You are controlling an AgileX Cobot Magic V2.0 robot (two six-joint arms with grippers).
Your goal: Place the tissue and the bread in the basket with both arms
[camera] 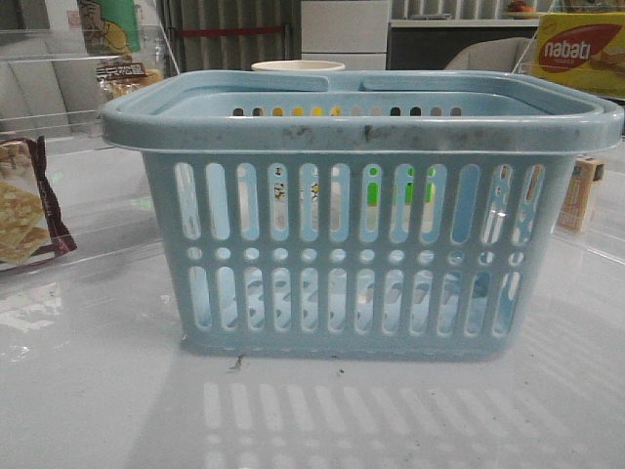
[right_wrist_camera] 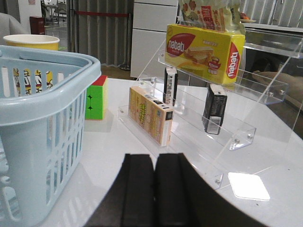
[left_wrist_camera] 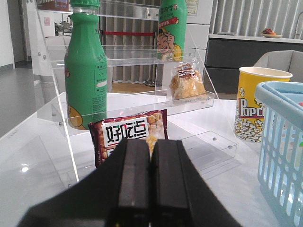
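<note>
The pale blue basket [camera: 361, 215] stands in the middle of the table; neither gripper shows in the front view. In the left wrist view my left gripper [left_wrist_camera: 150, 142] is shut and empty. Beyond it the bread [left_wrist_camera: 187, 82], a golden bun in clear wrap, sits on a clear acrylic shelf, with the basket [left_wrist_camera: 284, 151] off to one side. In the right wrist view my right gripper [right_wrist_camera: 154, 156] is shut and empty. The tissue [right_wrist_camera: 214, 109], a black packet, stands on a clear stepped rack beyond it. A second similar black packet [right_wrist_camera: 170, 85] stands on the same step. The basket [right_wrist_camera: 42, 109] is beside the gripper.
A maroon cracker packet [left_wrist_camera: 130, 135] leans at the shelf's foot, directly beyond the left fingers, with two green bottles [left_wrist_camera: 85, 75] above. A popcorn cup [left_wrist_camera: 258, 101] stands behind the basket. A colour cube [right_wrist_camera: 97, 97], a tan box [right_wrist_camera: 150, 115] and a yellow wafer box [right_wrist_camera: 206, 49] surround the tissue.
</note>
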